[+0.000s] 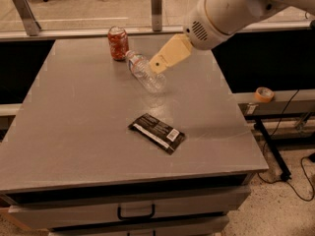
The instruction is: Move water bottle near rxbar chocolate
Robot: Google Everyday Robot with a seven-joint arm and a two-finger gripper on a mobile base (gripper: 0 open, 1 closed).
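Observation:
The water bottle (144, 73), clear and ribbed with a white cap pointing toward the back left, lies on its side on the grey table (74, 122). The rxbar chocolate (157, 132), a flat black wrapper with a white stripe and barcode patch, lies nearer the front, apart from the bottle. My gripper (158, 65), with tan fingers, reaches in from the upper right and hangs right over the bottle's right side.
A red-orange soda can (118, 43) stands upright just behind the bottle, at the back of the table. A roll of tape (264, 94) sits on a ledge off the table's right. Drawers with a handle (136, 213) are below the front edge.

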